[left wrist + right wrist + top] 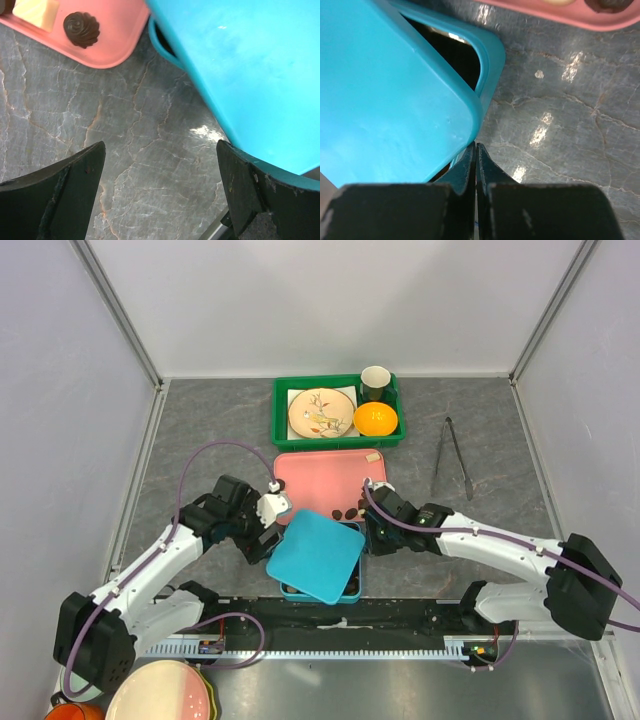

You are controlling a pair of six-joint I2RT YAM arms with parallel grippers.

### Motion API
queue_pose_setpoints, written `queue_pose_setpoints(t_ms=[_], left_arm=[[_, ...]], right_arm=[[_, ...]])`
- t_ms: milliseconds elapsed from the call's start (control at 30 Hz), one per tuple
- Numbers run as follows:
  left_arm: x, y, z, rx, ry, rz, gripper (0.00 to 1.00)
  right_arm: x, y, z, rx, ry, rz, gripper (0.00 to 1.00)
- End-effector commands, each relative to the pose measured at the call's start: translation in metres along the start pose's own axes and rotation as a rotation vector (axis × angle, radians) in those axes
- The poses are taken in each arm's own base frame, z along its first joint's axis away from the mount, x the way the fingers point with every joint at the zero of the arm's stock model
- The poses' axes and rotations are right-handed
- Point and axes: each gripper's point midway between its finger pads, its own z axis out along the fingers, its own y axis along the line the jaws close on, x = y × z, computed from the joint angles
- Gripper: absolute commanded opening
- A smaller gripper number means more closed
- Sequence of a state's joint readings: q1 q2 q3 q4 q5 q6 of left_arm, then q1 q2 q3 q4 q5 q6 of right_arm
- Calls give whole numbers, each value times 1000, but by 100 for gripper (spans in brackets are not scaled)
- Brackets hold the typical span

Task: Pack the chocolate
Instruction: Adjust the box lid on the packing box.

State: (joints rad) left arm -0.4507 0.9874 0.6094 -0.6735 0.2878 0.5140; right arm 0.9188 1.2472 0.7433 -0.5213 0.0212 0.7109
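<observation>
- Status: by my judgement, packing is incomplete. Some chocolate (346, 511) lies on the pink tray (320, 475), outside the box (492, 52).
- Location, first group: a few dark pieces sit in a short row on the tray's near edge, toward its near right corner. The right wrist view shows one dark piece and one pale piece at that edge.
- Location, second group: a dark swirl piece (81, 29) and a cream block (36, 11) sit just beside each other. They are inside the rounded tray corner nearest my left tool (160, 150).
- Box contents: the lid (315, 555) covers most of the opening, so I cannot tell how many pieces are inside.
- Lid: it lies askew on the box, turned so its corners overhang the rim. It is not seated, and both wrist views show an open gap at the rim.
- Remaining work, as judged: move the tray pieces into the box, then square the lid and press it down.
- Orientation: the swirl piece is round with its ridged top up, so it has no long axis. The cream block is cut by the frame edge, so I cannot tell its long axis. The row runs parallel to the tray's near edge.
- Left tool: wide and holding nothing, over bare bench (200, 440) beside the lid's left side.
- Right tool (476, 150): fingers pressed together with nothing between them, the tip just beside the lid's edge.
</observation>
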Motion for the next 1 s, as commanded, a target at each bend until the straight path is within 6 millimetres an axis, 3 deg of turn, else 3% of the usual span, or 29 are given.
queue_pose_setpoints(t_ms=[0,400,967], left_arm=[[-21,-9,-11,36,-58,46,99],[-19,-22,-12,77,-37,74,99],[-22,-29,-14,99,-32,86,99]], right_arm=[[-25,6,-1,-7,-64,10,0],[-40,-2,3,2,-76,23,0],[-60,9,2,-11,-90,13,0]])
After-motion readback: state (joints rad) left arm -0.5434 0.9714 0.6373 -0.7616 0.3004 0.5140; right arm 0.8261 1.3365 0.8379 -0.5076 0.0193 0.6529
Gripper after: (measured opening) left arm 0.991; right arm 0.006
